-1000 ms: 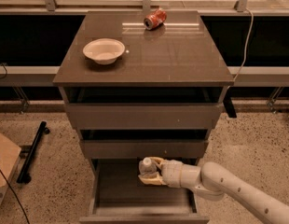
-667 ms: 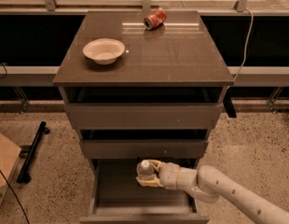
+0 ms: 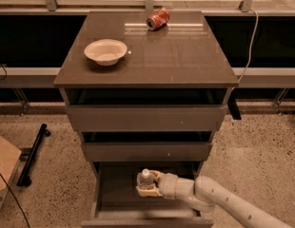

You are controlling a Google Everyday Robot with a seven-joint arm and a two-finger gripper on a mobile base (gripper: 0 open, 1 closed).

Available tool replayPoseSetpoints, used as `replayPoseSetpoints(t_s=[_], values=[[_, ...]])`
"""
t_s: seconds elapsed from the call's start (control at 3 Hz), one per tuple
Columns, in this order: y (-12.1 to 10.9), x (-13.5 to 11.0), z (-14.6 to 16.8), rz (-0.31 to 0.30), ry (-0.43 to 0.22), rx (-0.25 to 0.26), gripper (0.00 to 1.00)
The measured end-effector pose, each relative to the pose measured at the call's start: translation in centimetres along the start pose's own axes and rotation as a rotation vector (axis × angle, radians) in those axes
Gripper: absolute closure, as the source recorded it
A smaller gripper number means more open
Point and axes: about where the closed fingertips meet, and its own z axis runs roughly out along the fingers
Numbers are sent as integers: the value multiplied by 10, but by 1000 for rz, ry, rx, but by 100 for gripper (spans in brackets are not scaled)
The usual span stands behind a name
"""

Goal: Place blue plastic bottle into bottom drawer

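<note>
Speckled flooring (image 3: 261, 144), grey cabinet (image 3: 147, 56), bottom drawer (image 3: 120, 193) open. Gripper (image 3: 148, 188) inside the drawer, clamped round the bottle (image 3: 145, 177). Lower gently onto the drawer floor, then let go.

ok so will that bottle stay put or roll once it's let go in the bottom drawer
The blue plastic bottle, held by the end effector inside the open bottom drawer, looks round, so laid down it would probably roll. It looks slim, so stood upright it may tip easily. Thin clear plastic likely flexes under a hard squeeze.
</note>
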Motion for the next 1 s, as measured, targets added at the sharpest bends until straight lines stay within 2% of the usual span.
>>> replayPoseSetpoints(t_s=[0.33,1.0], values=[[1,31,14,44,-3,-6,100],[-7,78,33,99,-1,-15,100]])
